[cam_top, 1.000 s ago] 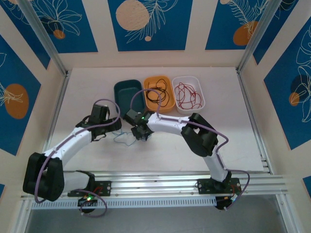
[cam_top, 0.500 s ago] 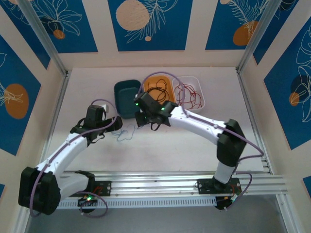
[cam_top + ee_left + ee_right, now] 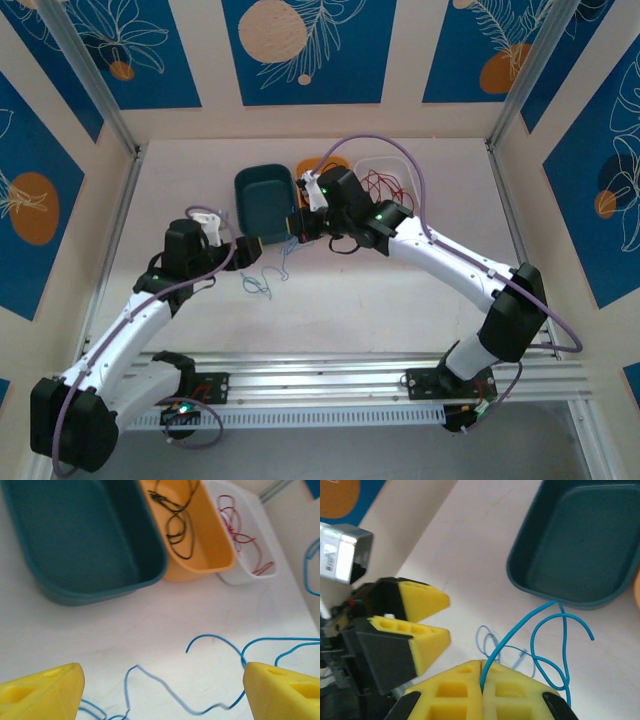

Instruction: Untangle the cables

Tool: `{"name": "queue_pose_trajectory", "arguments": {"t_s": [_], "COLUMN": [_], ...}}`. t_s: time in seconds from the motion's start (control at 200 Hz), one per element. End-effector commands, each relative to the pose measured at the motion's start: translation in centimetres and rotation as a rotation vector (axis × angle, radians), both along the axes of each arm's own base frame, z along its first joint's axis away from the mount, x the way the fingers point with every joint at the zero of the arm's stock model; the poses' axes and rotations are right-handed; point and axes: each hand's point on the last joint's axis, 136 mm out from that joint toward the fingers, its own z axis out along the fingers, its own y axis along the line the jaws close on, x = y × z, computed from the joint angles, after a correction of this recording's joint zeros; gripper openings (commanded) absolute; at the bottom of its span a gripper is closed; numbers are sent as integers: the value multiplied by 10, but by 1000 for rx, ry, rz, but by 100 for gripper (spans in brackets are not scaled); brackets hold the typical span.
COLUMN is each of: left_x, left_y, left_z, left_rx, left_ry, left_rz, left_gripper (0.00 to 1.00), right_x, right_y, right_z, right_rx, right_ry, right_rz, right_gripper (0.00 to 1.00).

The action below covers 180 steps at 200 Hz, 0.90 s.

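Note:
A thin blue cable [image 3: 259,284] lies in loose loops on the white table in front of the teal bin [image 3: 262,203]. One end rises to my right gripper [image 3: 481,666], which is shut on the blue cable [image 3: 555,645] just in front of the teal bin [image 3: 580,555]. My left gripper [image 3: 162,692] is open and hovers well above the table, touching nothing. Its yellow fingers [image 3: 422,600] show to the left in the right wrist view. A black cable [image 3: 180,525] lies in the orange bin [image 3: 212,545], a red cable [image 3: 245,542] in the white bin [image 3: 240,575].
The three bins stand side by side at the back of the table, the teal bin [image 3: 100,592] with nothing in it. My right arm reaches over the orange bin [image 3: 312,163] in the top view. Aluminium frame posts stand at both sides.
My right gripper has shut on the blue cable and carried it back toward the teal bin. The left gripper has risen and moved slightly back and right, still open.

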Motion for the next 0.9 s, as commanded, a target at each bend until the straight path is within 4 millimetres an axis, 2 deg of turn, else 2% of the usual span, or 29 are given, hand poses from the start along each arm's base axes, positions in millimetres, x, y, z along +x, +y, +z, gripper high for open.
{"name": "queue_pose_trajectory", "arguments": {"t_s": [0.0,0.165,0.345,0.715,0.895], "left_x": [-5,-1,3,6,1], "left_y": [-18,-14,-25,-46,-54], "left_z": [17,5,-5,-1,-4], "left_rx": [-60,-33,-105,-301,-322], "left_ry": [-109,-73,18,79,119], "left_rz": [-110,-84,-92,-109,-162], "left_gripper": [83,82,80,83,77], "right_x": [-14,-19,-20,-17,-15], "right_y": [7,8,11,18,20], "right_z": [26,35,34,24,25], "right_rx": [119,167,179,176,184], "right_ry": [2,7,13,28,24], "right_rz": [95,136,157,175,178], "right_gripper": [0,0,0,0,0]}}
